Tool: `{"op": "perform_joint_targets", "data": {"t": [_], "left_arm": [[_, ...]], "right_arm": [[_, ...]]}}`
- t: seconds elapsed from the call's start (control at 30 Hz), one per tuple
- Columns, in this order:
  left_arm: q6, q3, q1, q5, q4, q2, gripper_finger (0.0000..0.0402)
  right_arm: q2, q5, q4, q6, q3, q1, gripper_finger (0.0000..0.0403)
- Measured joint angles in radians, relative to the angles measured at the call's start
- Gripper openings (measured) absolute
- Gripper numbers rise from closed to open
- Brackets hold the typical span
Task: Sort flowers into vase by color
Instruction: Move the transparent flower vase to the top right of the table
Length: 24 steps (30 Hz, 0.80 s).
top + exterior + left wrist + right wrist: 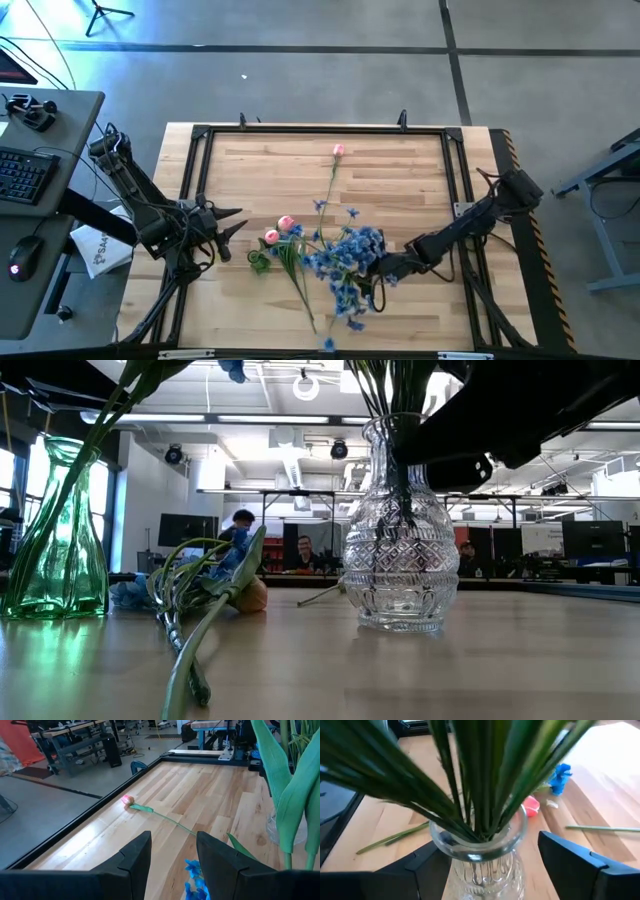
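A clear cut-glass vase (400, 540) stands on the table and holds blue sprays (350, 250) by their stems (475, 785). My right gripper (485, 865) is open, with one finger on either side of the vase neck (477, 845). I cannot tell whether a finger touches the glass. A green vase (55, 530) holds green stems at table left. A pink tulip (250, 595) lies flat beside it, near one other pink bud (278, 229). Another pink tulip (338, 150) lies near the far edge. My left gripper (238, 222) is open and level, left of the flowers, touching nothing.
Loose blue blossoms (352, 322) lie near the front edge, and one shows below my left fingers (192, 870). Broad green leaves (290, 795) stand close to my left gripper. A black frame (320, 130) borders the wooden table. Bare wood lies between the far tulip (127, 799) and the vases.
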<state>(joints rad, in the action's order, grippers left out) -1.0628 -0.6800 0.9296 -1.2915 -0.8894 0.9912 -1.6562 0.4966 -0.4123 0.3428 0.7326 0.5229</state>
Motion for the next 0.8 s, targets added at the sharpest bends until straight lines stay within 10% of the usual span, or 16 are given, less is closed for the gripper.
{"op": "perform_joint_targets", "data": {"t": [0.37,0.8], "left_arm": [[0.0,0.0,0.0,0.001,0.0,0.0,0.0144],[0.0,0.0,0.0,0.006,0.0,0.0,0.0144]], "right_arm": [[0.0,-0.029,-0.012,-0.053,0.0,-0.005,0.0118],[0.07,0.017,0.136,0.002,0.001,-0.034,0.0115]]}}
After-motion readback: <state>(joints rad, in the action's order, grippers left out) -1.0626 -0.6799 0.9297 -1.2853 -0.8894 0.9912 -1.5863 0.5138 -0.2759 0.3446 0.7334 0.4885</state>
